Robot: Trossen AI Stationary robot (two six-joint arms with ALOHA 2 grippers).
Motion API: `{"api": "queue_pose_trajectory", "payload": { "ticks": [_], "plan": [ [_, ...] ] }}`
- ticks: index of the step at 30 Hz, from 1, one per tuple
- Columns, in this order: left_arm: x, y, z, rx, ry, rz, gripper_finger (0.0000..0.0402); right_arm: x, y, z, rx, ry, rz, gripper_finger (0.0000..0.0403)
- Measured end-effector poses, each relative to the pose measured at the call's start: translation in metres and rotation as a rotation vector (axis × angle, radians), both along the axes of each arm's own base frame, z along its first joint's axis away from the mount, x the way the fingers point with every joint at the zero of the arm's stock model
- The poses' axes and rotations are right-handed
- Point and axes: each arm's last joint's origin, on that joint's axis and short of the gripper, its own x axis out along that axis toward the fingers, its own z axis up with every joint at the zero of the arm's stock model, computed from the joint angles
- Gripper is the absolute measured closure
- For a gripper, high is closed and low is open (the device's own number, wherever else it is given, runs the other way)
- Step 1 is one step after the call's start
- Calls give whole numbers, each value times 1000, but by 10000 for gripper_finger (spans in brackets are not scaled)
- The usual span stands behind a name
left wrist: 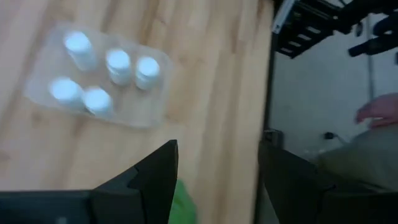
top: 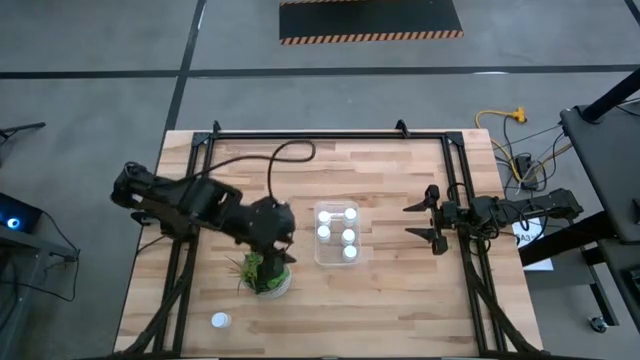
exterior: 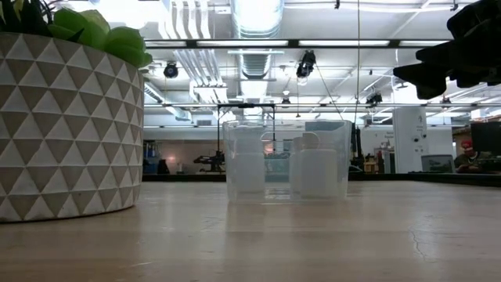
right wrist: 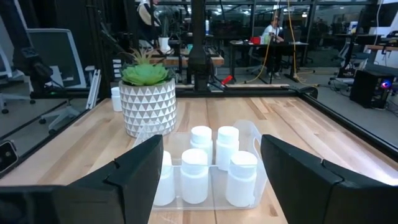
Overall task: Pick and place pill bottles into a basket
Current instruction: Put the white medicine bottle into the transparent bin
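Five pill bottles (top: 337, 226) seen upright inside basket (top: 356, 254) at worktop (top: 400, 300) centre; sixth bottle (top: 220, 321) left standing beyond plant pot (top: 277, 285). Left gripper (top: 281, 245) positioned above plant, jaws spread, empty. Right gripper (top: 420, 222) held beside basket, jaws spread, empty.

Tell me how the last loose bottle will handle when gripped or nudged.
The bottle stands upright near the table's front edge, beyond the plant. Small, white and plastic-looking, it is probably light and stiff. Its smooth round side may slip between fingers. Nudged, it would likely tip, then roll.
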Motion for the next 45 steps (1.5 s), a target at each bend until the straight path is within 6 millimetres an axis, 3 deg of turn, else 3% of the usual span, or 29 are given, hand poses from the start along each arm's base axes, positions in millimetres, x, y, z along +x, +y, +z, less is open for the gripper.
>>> {"api": "queue_pose_trajectory", "payload": {
  "ticks": [13, 22, 36, 45],
  "plan": [
    [-33, -72, -3, -408, 133, 361, 198, 0, 0, 0, 1, 0, 0, 142],
    [-63, -104, -7, -581, 188, 624, 198, 0, 0, 0, 1, 0, 0, 142],
    [-86, -145, -46, -543, 536, 865, 198, 0, 0, 0, 1, 0, 1, 142],
    [-88, -142, -55, -422, 596, 916, 198, 0, 0, 0, 0, 0, 1, 142]
  ]
}}
